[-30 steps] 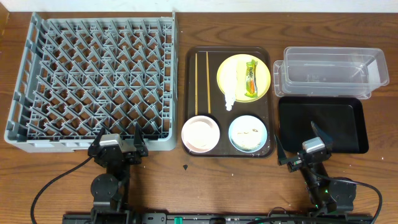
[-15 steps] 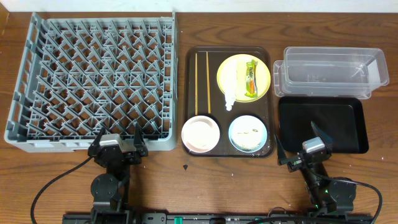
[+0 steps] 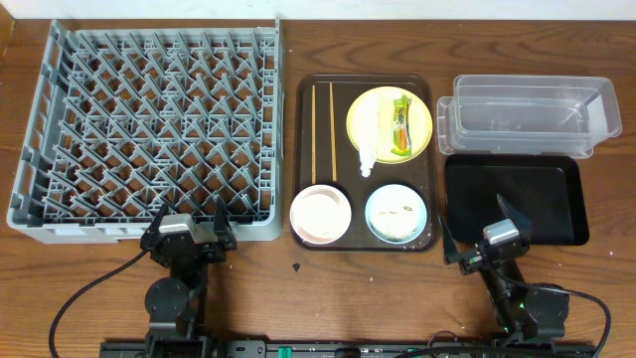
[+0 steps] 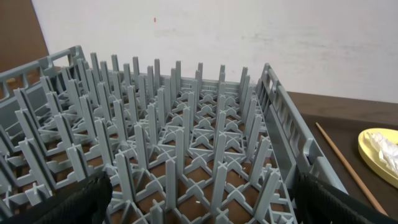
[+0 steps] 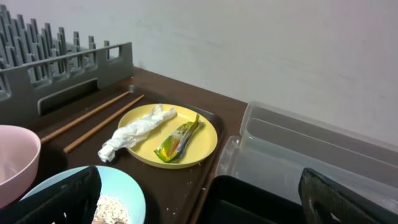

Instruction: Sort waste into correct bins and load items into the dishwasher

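1. Nothing has moved since a second ago; both arms sit parked at the near edge of the surface; left end effector [image 3: 189, 214] and right end effector [image 3: 477, 227] both spread apart, empty.
2. Task looks unstarted; napkin [image 3: 369, 134] and wrapper [image 3: 401, 124] lie on plate [image 3: 422, 124]; scraps [image 3: 400, 210] in blue bowl [image 3: 371, 212]; chopsticks [image 3: 333, 129] and white bowl [image 3: 321, 213] on brown tray [image 3: 303, 149]; rack [image 3: 30, 149], tub [image 3: 527, 114], black tray [image 3: 512, 189] hold nothing.
3. Likely next: right arm reaches to plate, pinches napkin or wrapper, carries it to a bin; calls for a low, narrow pinch on thin, limp stuff.
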### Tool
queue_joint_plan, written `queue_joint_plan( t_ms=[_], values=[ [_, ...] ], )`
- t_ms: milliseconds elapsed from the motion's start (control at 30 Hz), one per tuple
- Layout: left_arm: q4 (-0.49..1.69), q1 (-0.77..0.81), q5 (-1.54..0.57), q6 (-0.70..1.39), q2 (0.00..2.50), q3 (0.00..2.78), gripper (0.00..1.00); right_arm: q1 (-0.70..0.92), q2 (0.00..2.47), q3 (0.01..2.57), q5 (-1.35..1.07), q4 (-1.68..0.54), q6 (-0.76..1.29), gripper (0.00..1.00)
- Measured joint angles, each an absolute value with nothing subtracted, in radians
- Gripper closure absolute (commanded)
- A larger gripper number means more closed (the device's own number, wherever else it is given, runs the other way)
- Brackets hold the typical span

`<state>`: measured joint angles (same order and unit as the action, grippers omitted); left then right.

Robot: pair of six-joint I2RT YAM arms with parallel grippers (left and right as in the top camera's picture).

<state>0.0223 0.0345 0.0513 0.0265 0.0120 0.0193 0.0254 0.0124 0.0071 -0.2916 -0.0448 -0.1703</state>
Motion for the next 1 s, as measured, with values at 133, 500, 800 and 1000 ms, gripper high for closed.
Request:
queue_joint_plan(
  t_ms=[133, 500, 800, 1000],
  values=[
    [0.022, 0.035, 0.051, 0.027, 0.012, 0.019, 0.06, 0.025, 0.012, 0.007, -0.292, -0.044, -0.17, 0.01],
    [0.02, 0.035, 0.051, 0.027, 0.012, 0.019, 0.06, 0.025, 0.012, 0.007, -0.291, -0.044, -0.173, 0.01],
    [-0.019, 0.035, 0.002, 0.027, 0.012, 0.017, 0.06, 0.025, 0.013, 0.007, -0.296, 0.006, -0.171, 0.01],
    [-0.038, 0.035, -0.086, 0.091, 0.014, 0.026, 0.06, 0.025, 0.012, 0.007, -0.397, 0.095, -0.057, 0.01]
  ],
)
